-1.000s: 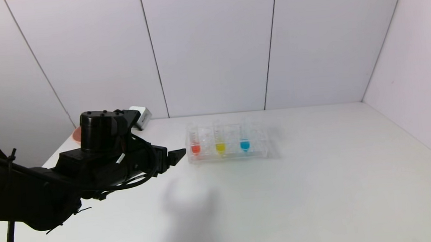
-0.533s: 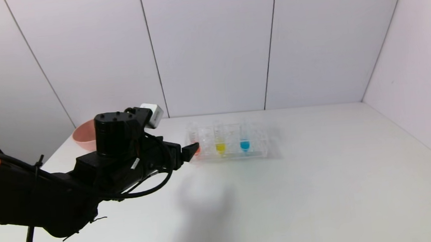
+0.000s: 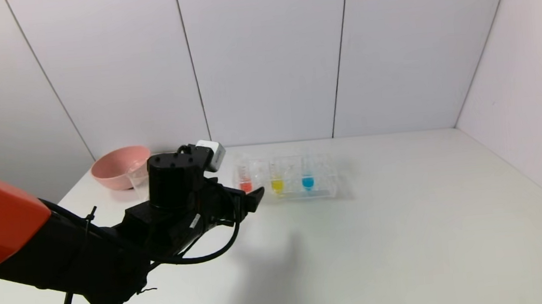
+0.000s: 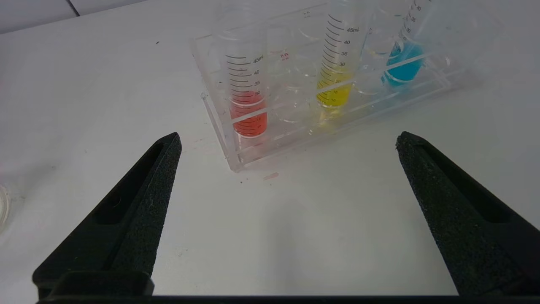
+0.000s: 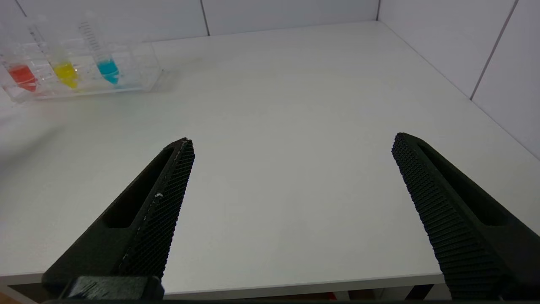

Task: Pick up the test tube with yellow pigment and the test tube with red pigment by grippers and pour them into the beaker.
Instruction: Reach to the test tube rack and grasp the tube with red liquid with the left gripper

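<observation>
Approach step, nothing grasped yet. Left gripper (image 3: 250,199) hangs over the bench (image 3: 403,238) just near-left of the clear tube rack (image 3: 322,191), fingers (image 4: 139,198) spread wide apart and empty, aimed at the rack's left end. Right gripper (image 5: 291,169) sits parked well back at the near edge of the bench, far from the rack, fingers also wide apart, holding nothing.

The test tube with red pigment (image 4: 247,97) stands upright in the leftmost slot, the test tube with yellow pigment (image 4: 337,63) in the middle, blue tube (image 4: 405,50) on the right; all three in the rack. Beaker (image 3: 136,178) stands on the far-left of the bench, just beside the pink bowl (image 3: 116,166), partly hidden by the left arm.

Next move, as a judgement: left gripper needs to rise to the upper part of the red tube, above the rack's top plate, centre the tube between the fingers, close, then lift straight up. Risk: tubes sit close together, so wide fingers could knock the yellow one or drag the rack.
</observation>
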Action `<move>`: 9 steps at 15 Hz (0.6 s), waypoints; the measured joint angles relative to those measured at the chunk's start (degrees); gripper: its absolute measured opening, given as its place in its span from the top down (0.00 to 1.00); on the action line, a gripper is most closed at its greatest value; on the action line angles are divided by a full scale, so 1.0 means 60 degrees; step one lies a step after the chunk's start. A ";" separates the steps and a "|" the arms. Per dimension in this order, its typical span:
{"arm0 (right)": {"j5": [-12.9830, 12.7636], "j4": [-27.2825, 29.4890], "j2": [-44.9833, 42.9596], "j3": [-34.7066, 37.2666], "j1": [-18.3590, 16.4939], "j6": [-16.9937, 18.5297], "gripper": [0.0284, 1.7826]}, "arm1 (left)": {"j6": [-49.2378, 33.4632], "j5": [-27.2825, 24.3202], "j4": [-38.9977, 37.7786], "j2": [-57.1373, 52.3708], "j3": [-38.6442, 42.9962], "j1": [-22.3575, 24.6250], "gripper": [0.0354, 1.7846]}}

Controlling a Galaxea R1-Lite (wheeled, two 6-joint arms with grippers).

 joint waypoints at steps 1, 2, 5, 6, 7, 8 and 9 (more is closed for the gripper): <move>0.0004 0.0000 0.0000 0.0000 0.0000 0.0000 0.04 | -0.0012 0.0254 -0.0012 0.0158 -0.0043 -0.0102 0.01; 0.0004 0.0000 0.0000 0.0000 0.0000 -0.0004 0.04 | -0.0026 0.0502 -0.0073 0.0343 -0.0087 -0.0215 0.01; 0.0000 0.0004 0.0000 0.0000 0.0000 0.0000 0.04 | 0.0000 0.1260 -0.1290 0.1091 -0.0236 -0.0557 0.01; 0.0004 0.0004 0.0000 0.0000 0.0000 -0.0004 0.04 | 0.0018 0.1552 -0.1863 0.1408 -0.0319 -0.0640 0.01; 0.0000 0.0000 0.0000 0.0000 0.0000 0.0000 0.04 | 0.0024 0.1835 -0.2278 0.1713 -0.0447 -0.0709 0.01; 0.0000 0.0004 0.0000 0.0000 0.0000 0.0000 0.04 | 0.0028 0.2141 -0.2503 0.2038 -0.0585 -0.0772 0.01; 0.0000 0.0004 0.0000 0.0000 0.0000 0.0000 0.04 | 0.0033 0.2473 -0.2562 0.2300 -0.0742 -0.0823 0.01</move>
